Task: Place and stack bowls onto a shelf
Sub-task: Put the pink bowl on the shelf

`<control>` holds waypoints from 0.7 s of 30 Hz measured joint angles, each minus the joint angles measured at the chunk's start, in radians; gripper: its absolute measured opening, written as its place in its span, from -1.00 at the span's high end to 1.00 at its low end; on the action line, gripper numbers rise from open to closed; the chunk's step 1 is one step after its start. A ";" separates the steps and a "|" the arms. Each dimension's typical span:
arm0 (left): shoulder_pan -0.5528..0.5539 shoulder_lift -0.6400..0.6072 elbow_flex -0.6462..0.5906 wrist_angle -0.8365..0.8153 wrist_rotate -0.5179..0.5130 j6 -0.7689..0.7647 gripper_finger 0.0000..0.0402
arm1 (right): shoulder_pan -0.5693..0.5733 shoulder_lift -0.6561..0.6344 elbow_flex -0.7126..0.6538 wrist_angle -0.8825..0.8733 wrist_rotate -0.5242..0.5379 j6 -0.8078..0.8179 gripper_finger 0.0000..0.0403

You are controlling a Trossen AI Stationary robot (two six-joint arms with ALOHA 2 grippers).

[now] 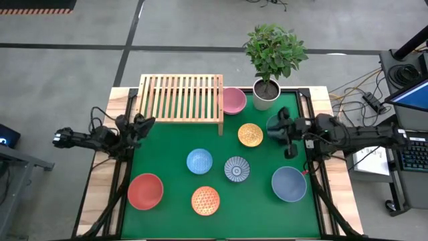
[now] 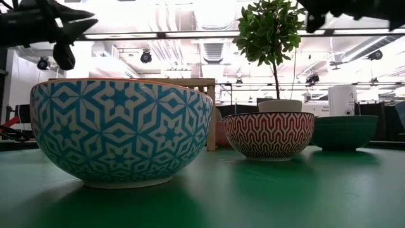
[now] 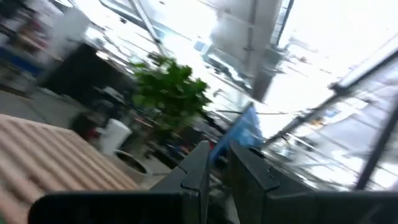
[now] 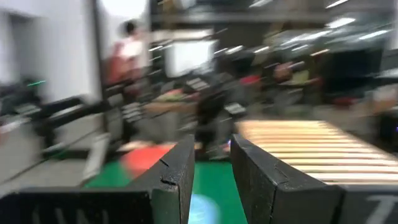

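Right tool [image 1: 289,137], fingers set narrowly apart and holding nothing, hangs above the green surface [image 1: 167,150], with the round orange patterned bowl [image 1: 250,134] just beside it toward the low light-wood slatted shelf [image 1: 180,98]. Left tool [image 1: 137,127], also narrow and empty, waits at the shelf's near corner. The shelf's long axis runs across the surface between the arms; the right arm appears nearer that bowl.

- The pink bowl [image 1: 234,100] sat partly hidden behind the shelf [image 1: 180,98] at upper centre of the high view;
- the dark teal bowl [image 1: 275,125] lay mostly under the right gripper [image 1: 286,139];
- both wrist views were smeared; a person [image 4: 129,53] at upper left was unreadable.
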 joint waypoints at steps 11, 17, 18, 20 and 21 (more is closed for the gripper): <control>-0.002 0.085 0.000 0.153 0.229 -0.028 0.81 | 0.143 0.377 0.213 -0.055 -0.026 0.094 0.54; -0.001 0.129 0.000 0.214 0.308 0.021 0.81 | 0.142 0.505 0.409 -0.447 0.080 0.163 0.54; -0.001 0.132 0.000 0.214 0.309 0.028 0.81 | 0.142 0.520 0.449 -0.495 0.116 0.166 0.54; -0.001 0.142 0.010 0.216 0.309 0.048 0.81 | 0.142 0.550 0.513 -0.650 0.192 0.167 0.54; -0.001 0.143 0.014 0.215 0.309 0.050 0.81 | 0.142 0.570 0.541 -0.721 0.231 0.163 0.54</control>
